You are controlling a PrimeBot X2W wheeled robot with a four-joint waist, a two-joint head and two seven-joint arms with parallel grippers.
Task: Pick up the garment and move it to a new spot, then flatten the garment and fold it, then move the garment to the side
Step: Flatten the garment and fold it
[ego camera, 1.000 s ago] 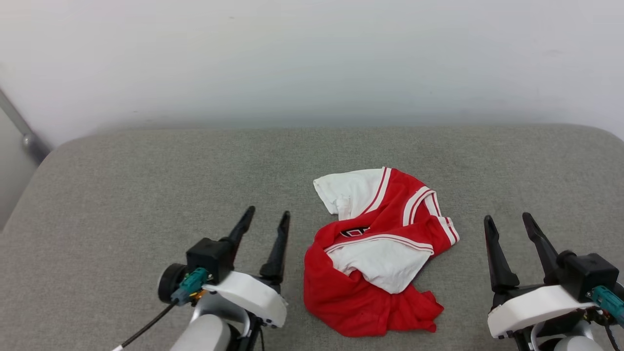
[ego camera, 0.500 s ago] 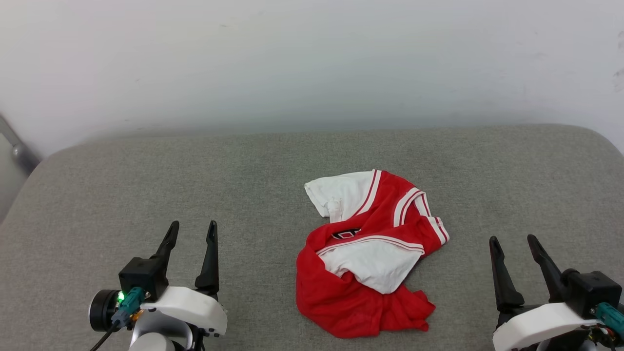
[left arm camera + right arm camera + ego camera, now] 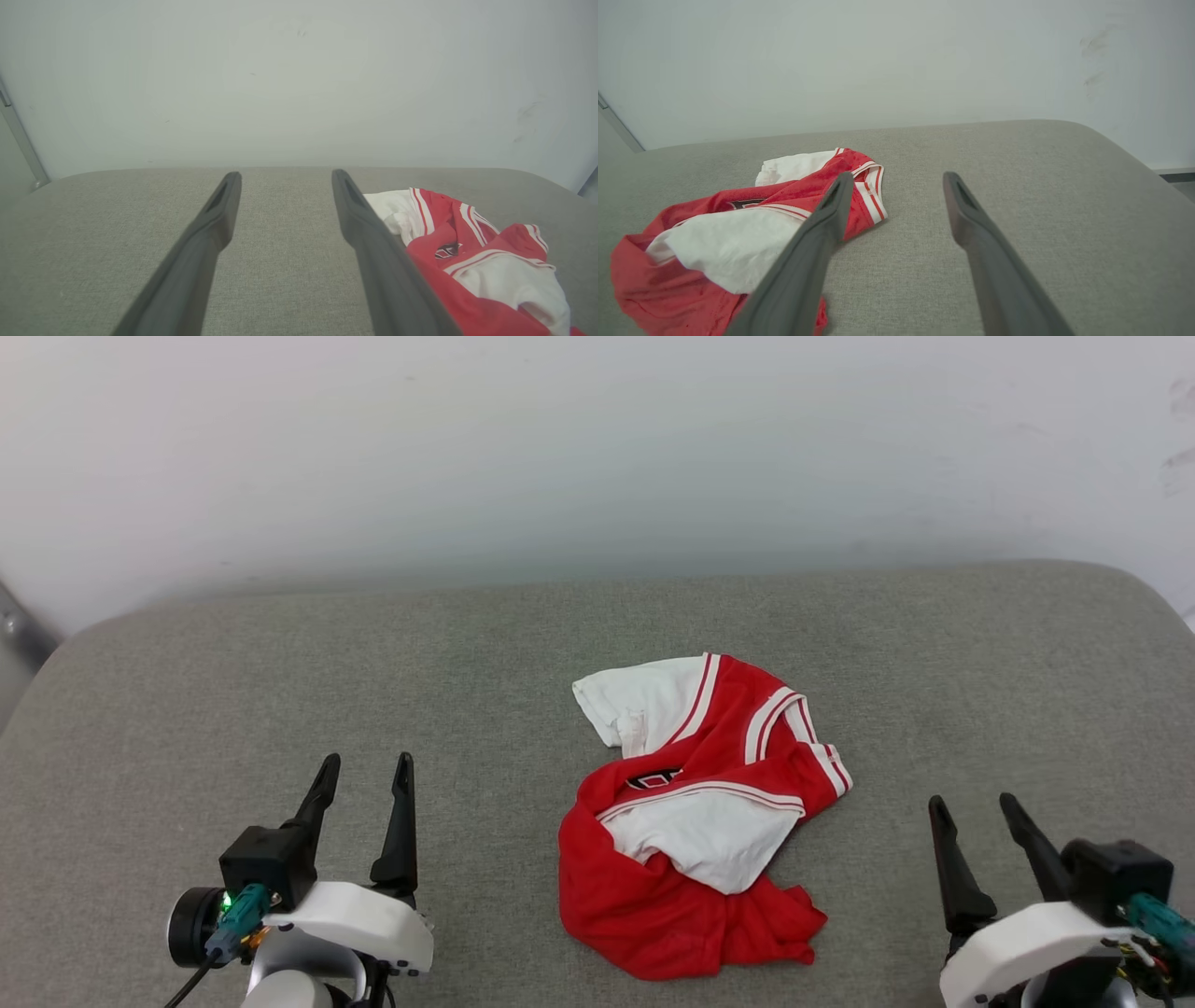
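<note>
The garment [image 3: 695,812] is a red shirt with white sleeves and striped trim, lying crumpled in a heap on the grey cushioned surface [image 3: 467,653], a little right of the middle. A bit of black lettering peeks out of a fold. My left gripper [image 3: 366,763] stands open well to the left of it, nothing between its fingers. At the lower right my right gripper [image 3: 971,803] is open too, apart from the cloth. The garment [image 3: 472,252] lies right of the left gripper [image 3: 283,175] in the left wrist view, and the garment [image 3: 738,228] lies left of the right gripper [image 3: 899,176] in the right wrist view.
A pale wall [image 3: 597,448] rises behind the cushion's rounded back edge. A grey metal bar [image 3: 19,630] slants at the far left. Bare grey fabric stretches on both sides of the heap.
My left gripper has drawn back and to the left, away from the garment. The right gripper dropped slightly lower in view. The camera has shifted a little; the garment lies as it did.
</note>
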